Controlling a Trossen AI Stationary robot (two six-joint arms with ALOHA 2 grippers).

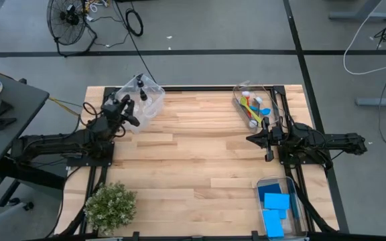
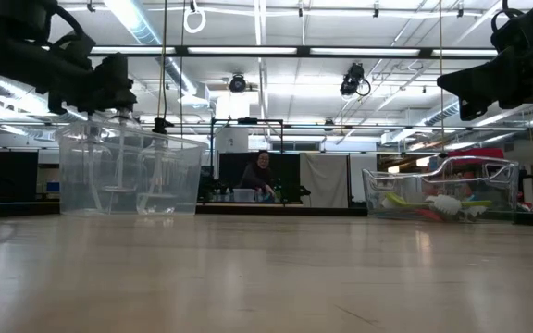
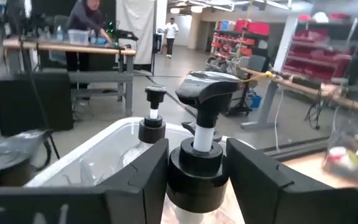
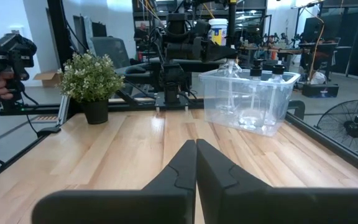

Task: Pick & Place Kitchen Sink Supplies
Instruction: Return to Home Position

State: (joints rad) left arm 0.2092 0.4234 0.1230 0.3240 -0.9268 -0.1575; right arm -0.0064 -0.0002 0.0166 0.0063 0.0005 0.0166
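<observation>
Left tool [image 1: 127,107] hangs at the far-left corner of the bench [image 1: 193,161], over the rim of a clear bin [image 1: 154,106]. Its fingers [image 3: 146,175] are spread apart, and the black pump top of a clear bottle [image 3: 205,98] rises between them; whether they touch the bottle's neck cannot be told. A second clear bottle [image 3: 151,121], with a black pump top, stands just beyond, inside the same bin, one of three bottles in all.

Right tool [image 4: 196,155] is clenched on nothing, fingers pressed together, above the bench on the right, pointing left. The brush bin [image 1: 241,90] lies just beyond it, at the far right, holding a tangle of brushes [image 1: 253,107] in yellow-green, red and blue; their number cannot be counted. At the near right a third clear bin [image 1: 293,194] holds blue sponges [image 1: 277,201], at least two, overlapping. One potted plant [image 1: 110,204] stands at the near-left corner, well apart from both tools.
</observation>
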